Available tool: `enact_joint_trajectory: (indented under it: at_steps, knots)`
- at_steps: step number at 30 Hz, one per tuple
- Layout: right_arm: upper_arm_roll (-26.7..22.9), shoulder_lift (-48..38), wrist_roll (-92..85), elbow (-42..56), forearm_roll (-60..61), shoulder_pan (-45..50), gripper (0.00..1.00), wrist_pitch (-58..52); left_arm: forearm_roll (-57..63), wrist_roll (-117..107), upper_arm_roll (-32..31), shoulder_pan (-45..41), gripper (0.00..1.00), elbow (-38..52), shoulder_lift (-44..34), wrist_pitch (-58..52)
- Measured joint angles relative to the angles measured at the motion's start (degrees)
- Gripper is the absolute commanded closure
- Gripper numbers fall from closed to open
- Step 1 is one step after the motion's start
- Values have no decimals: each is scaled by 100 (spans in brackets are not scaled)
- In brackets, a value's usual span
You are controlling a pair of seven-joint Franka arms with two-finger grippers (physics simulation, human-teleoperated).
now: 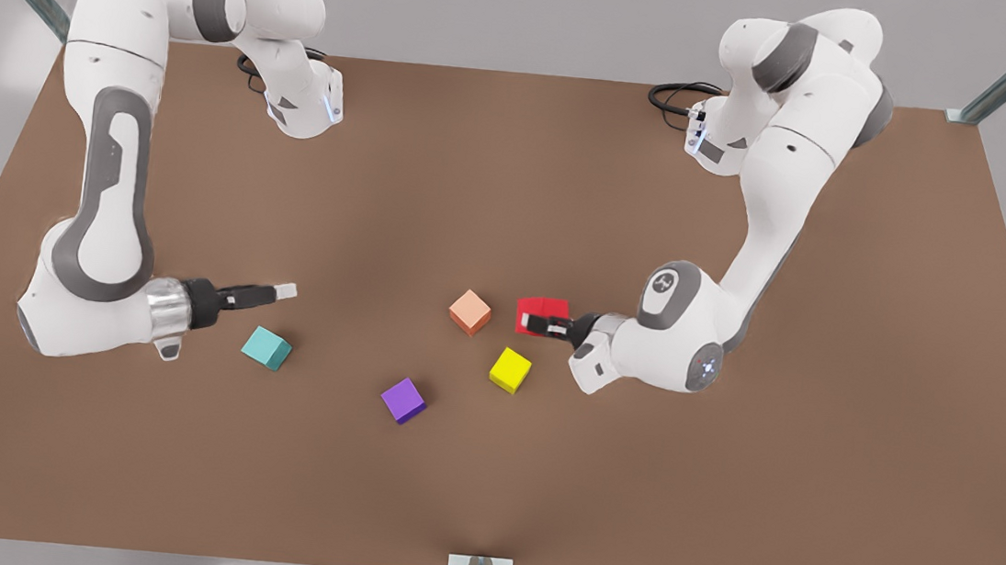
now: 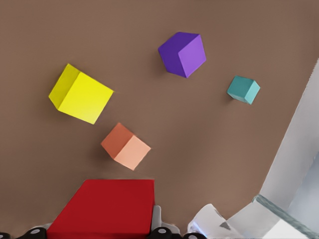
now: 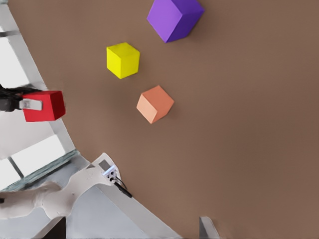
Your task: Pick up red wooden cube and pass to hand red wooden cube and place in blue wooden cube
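- Nearest the camera, the purple cube (image 1: 403, 399) sits alone on the brown table (image 1: 723, 488).
- Just beyond, the yellow cube (image 1: 510, 370), and away to the front view's left the blue wooden cube (image 1: 266, 348).
- Right gripper (image 1: 284, 291) hovers just beyond that blue cube, fingers wide apart, nothing held.
- Left gripper (image 1: 545, 325) clamps the red wooden cube (image 1: 542, 315), lifted beside the orange cube (image 1: 470, 312).
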Motion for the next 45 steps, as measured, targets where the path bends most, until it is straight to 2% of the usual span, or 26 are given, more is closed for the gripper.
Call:
enact_joint_trajectory:
  at_steps: [2, 6, 13, 19, 28, 37, 45]
  knots:
    - [8, 439, -528, 473, 840, 13, 0, -152, -553, 100, -273, -17, 35, 55, 172, 107]
    - [55, 821, -1891, 567, 1797, 265, 0, -236, -1747, 489, -492, -139, 34, 75, 545, 475]
    - [59, 969, -4308, 182, 2382, 421, 0, -78, -3125, 1821, -558, -139, 34, 57, 803, 1189]
    - [59, 712, -6301, -453, 2694, 668, 0, 492, -3605, 2972, -561, -66, 34, -27, 973, 1427]
    - [61, 732, -8801, -807, 3361, 1175, 0, 1366, -3968, 4252, -567, -110, 34, -22, 1080, 1568]
    - [239, 397, -10357, -1519, 3596, 1407, 0, 1669, -4173, 5033, -567, -109, 34, -22, 1133, 1596]
    - [306, 365, -11275, -1728, 3704, 1538, 0, 1816, -4307, 5459, -568, -109, 34, -22, 1151, 1598]
